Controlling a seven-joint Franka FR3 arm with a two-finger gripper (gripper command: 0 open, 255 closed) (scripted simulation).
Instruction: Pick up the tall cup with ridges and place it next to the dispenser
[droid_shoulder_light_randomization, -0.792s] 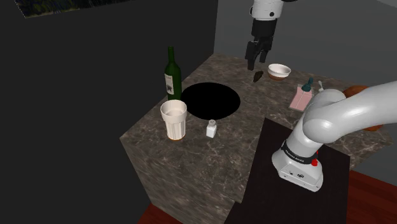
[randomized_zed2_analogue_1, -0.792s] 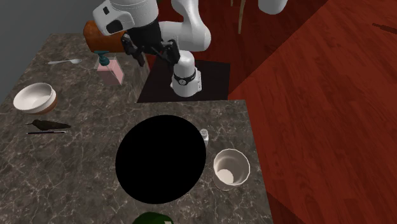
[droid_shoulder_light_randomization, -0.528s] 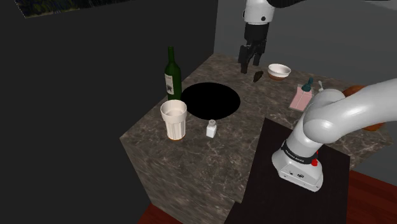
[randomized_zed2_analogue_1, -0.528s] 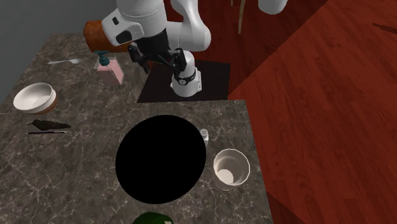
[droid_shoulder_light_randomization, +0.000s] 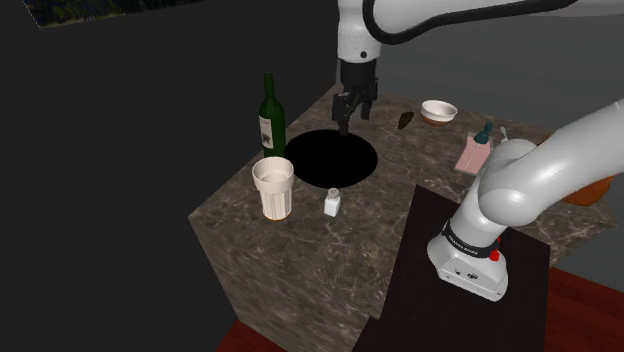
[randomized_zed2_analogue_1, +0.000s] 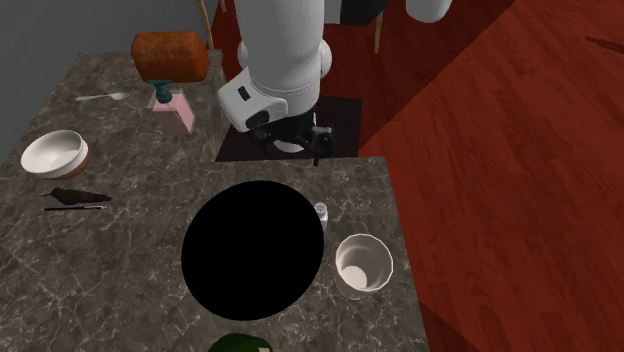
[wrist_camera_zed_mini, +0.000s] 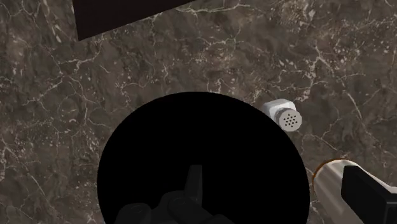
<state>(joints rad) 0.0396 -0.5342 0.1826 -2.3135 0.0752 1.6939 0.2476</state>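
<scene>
One ridged cup (droid_shoulder_light_randomization: 273, 188) is standing upright near the corner of the counter (droid_shoulder_light_randomization: 300, 260), just beside a small shaker (droid_shoulder_light_randomization: 332, 202). The gripper (droid_shoulder_light_randomization: 347, 118) is hanging over the round black opening (droid_shoulder_light_randomization: 332, 157), fingers spread and empty. From it the cup is sitting toward the shoulder view's lower left, with the bottle (droid_shoulder_light_randomization: 268, 118) close by and counter edges hemming it on two sides.

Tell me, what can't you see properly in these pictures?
Green glass bottle: second exterior view, cut off by the bottom edge.
Tall ridged white cup: wrist view, partly behind a black finger.
Round black area in the marble counter: every view, nothing drawn inside.
</scene>
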